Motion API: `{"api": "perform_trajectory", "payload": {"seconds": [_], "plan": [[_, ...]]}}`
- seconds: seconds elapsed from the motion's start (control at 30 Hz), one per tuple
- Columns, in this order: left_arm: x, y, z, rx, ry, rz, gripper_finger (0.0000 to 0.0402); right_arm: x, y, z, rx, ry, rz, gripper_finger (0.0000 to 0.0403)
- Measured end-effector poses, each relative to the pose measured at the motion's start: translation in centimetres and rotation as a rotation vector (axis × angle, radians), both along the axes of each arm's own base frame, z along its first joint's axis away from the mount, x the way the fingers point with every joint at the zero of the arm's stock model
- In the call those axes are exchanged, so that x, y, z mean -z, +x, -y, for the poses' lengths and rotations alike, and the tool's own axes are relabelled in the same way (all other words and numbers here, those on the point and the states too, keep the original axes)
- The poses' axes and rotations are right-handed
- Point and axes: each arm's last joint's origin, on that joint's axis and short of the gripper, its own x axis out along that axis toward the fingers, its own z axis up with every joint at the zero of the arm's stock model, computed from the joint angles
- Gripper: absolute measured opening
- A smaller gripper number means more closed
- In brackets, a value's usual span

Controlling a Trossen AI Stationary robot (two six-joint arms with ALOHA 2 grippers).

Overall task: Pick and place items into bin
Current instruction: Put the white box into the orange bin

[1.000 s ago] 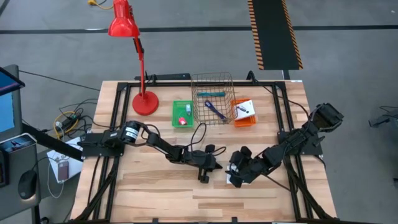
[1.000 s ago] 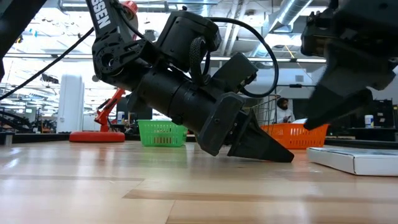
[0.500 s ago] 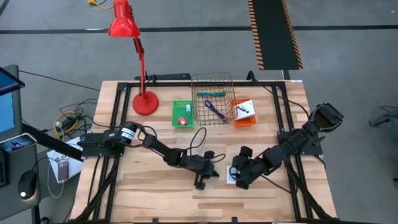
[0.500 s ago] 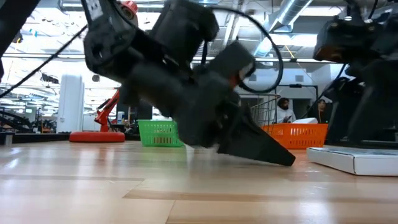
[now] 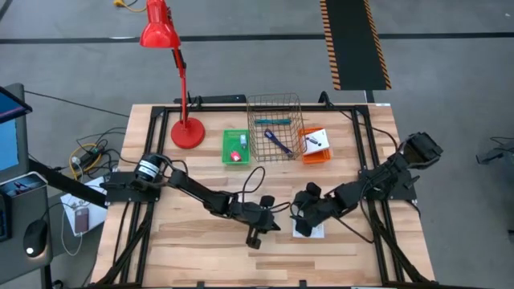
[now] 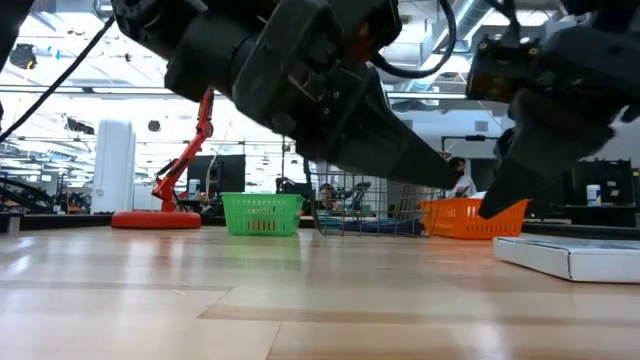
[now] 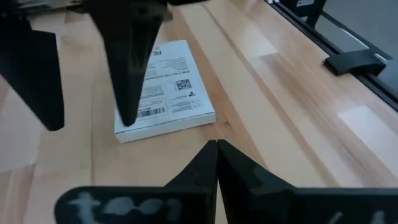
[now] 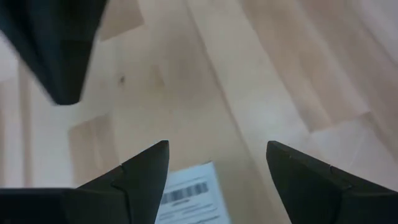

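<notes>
High view: the right gripper [image 5: 299, 217] is hanging near the table's middle, its fingers standing wide apart and gripping nothing. A white card [image 5: 309, 229] is lying flat on the wooden table [image 5: 193, 257], just beneath and slightly nearer the table's front edge than this gripper. In the right wrist view the two dark fingers [image 8: 146, 171] are framing bare wood, and the card's printed end [image 8: 189, 199] is showing between them at their base, not touching either one. The left gripper [image 5: 269, 218] is sitting just beside the right gripper, on its left, fingers pressed together and carrying nothing. In the left wrist view the closed tips [image 7: 216, 149] are pointing across the wood toward the same card [image 7: 165, 87], which is lying just ahead of them, with one of the right gripper's fingers [image 7: 127, 62] hanging over its left side and the other over bare wood.

Well beyond both grippers, toward the table's far edge, three bins are standing in a row: a green basket [image 5: 235, 147] holding a small red block [image 5: 234, 156], a wire basket [image 5: 275, 128] holding a teal marker [image 5: 273, 121] and a blue-purple strap [image 5: 279, 143], and an orange bin [image 5: 315, 149] holding another white card [image 5: 316, 140]. A red desk lamp [image 5: 173, 72] is standing left of the green basket.

In the low view both grippers are hanging clear of the table, the card [image 6: 570, 255] lying below the right one [image 6: 500, 195].
</notes>
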Motion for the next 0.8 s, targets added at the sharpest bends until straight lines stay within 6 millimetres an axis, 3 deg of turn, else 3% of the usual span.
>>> {"api": "perform_trajectory", "payload": {"seconds": [0.17,0.57,0.8], "plan": [[-0.6,0.0,0.0,-0.026,-0.038,0.003,0.0000,0.0,0.5,1.1,0.046,0.000,0.000,0.0265],[-0.4,-0.1,0.0,-0.177,-0.313,-0.106,0.0000,-0.1,1.6,3.4,0.124,0.004,0.012,0.0265],[-0.4,-0.1,-0.1,-0.165,-0.278,-0.098,0.0000,-0.7,1.8,1.6,-0.072,-0.060,0.099,0.0265]]}}
